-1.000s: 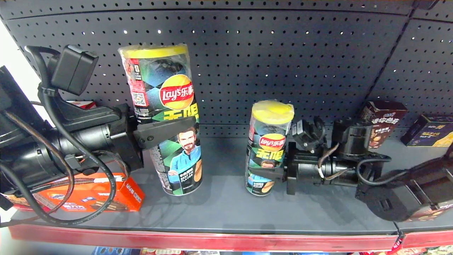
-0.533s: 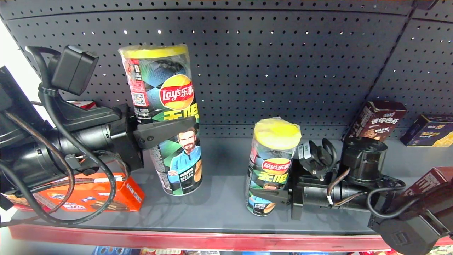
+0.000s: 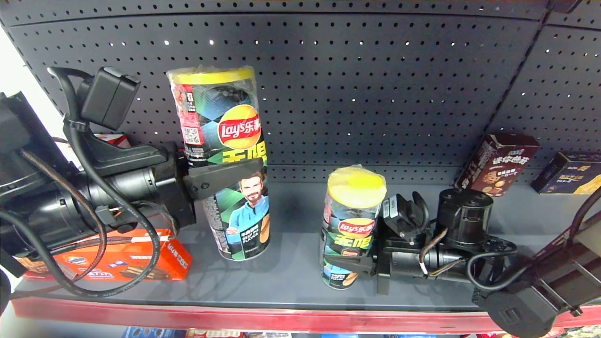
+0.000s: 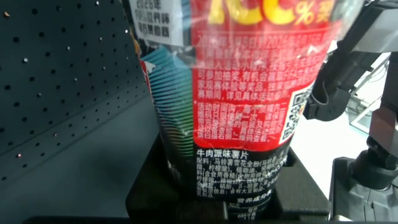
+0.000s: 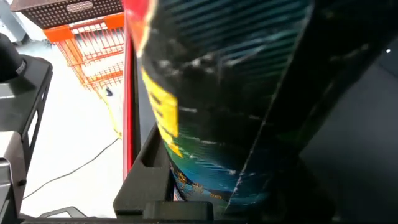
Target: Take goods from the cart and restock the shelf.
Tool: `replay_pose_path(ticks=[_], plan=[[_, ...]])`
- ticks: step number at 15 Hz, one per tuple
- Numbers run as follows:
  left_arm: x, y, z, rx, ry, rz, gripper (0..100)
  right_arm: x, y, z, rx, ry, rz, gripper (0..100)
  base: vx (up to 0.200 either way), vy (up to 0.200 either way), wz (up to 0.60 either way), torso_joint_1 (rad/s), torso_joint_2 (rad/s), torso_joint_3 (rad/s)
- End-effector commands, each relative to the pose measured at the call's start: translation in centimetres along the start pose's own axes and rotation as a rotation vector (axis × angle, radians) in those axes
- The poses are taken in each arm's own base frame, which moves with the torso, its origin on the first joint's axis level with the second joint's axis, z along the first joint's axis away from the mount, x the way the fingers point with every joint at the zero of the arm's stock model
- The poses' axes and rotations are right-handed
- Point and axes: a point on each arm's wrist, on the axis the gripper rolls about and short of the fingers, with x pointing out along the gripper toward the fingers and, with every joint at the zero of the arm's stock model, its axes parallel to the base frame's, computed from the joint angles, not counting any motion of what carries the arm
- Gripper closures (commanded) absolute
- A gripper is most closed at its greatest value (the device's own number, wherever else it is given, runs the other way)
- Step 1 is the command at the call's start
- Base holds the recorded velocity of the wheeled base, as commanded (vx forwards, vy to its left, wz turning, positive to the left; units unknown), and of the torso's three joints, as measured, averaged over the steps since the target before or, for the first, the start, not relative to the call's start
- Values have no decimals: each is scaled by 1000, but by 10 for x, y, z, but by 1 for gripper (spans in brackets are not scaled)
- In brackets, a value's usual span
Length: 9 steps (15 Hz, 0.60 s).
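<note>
A tall chips can [image 3: 225,141] with a yellow lid stands slightly tilted over the left part of the dark shelf [image 3: 291,277]. My left gripper [image 3: 220,174] is shut around its middle, and its red label side [image 4: 249,106] shows close up in the left wrist view. A second chips can [image 3: 351,220] leans near the shelf's front, right of centre. My right gripper [image 3: 350,258] is shut on its lower part, with that can [image 5: 224,106] right before the right wrist camera. Whether either base touches the shelf I cannot tell.
An orange box [image 3: 117,258] lies flat at the front left, under my left arm. Two dark boxes [image 3: 497,162] [image 3: 570,173] stand at the back right. A perforated panel [image 3: 375,84] backs the shelf, with a red strip [image 3: 263,320] along its front. An orange cart basket [image 5: 93,43] stands on the floor.
My right gripper has drawn its can toward the shelf's front and slightly left, tilting it. My left gripper and its can have shifted a little right and down.
</note>
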Motion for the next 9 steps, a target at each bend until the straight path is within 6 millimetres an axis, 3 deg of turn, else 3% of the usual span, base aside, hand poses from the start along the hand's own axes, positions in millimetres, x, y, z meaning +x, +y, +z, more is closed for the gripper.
replay_pose_path(ticks=[1,2,6,9], plan=[[1,1,-1,-3,3,2,100,4,1,-5,11,12,9,100,0,0,0,0,0,0],[1,1,-1,-4,4,2,100,4,2,-5,9,15,6,0,0,0,0,0,0,0],[0,0,-3,-6,6,1,100,-2,1,1,-4,9,-47,0,0,0,0,0,0,0],[-3,-1,-6,-7,6,2,100,-21,-4,16,-31,-18,-100,0,0,0,0,0,0,0]])
